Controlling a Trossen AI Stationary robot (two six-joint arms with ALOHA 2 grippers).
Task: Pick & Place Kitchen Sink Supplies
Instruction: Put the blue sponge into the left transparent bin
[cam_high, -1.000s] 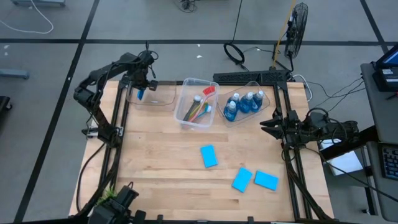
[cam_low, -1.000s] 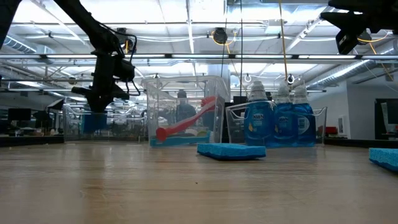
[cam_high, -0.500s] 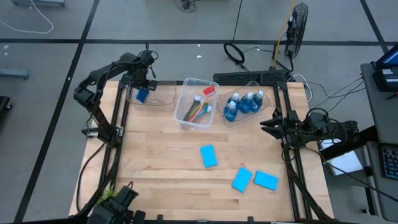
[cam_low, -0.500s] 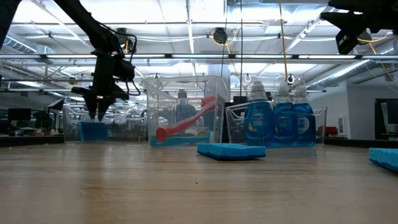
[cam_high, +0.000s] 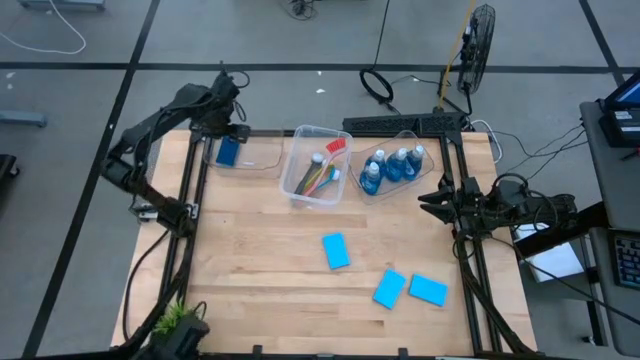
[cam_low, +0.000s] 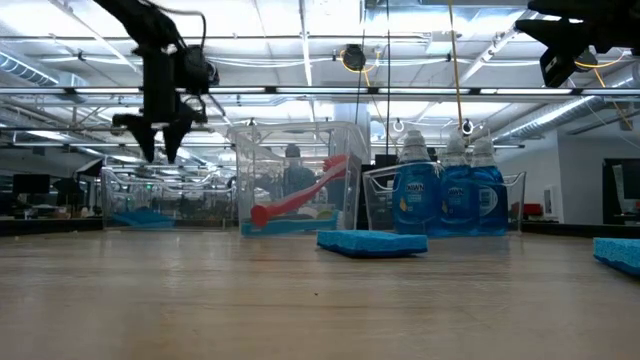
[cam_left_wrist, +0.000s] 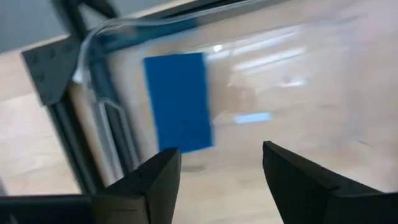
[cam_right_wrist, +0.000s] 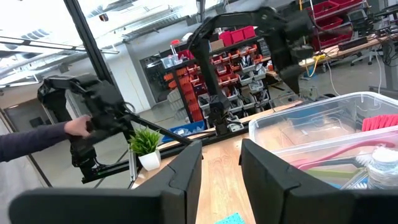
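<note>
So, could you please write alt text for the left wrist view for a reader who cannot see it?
A flat blue sponge lies on the floor of a clear plastic bin, seen from just above. The left end effector hangs over it, its two dark fingers spread apart and empty. Black frame rails and the wooden table show beside the bin.

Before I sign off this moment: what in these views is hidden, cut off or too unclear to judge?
- Brushes: high view, bunched in the middle bin; too small to count.
- Bottles: low view, they overlap, so the count is unclear.
- Sponge in the left bin: left wrist view, blurred.
- Right-hand sponge: low view, cut off by the picture's edge.
</note>
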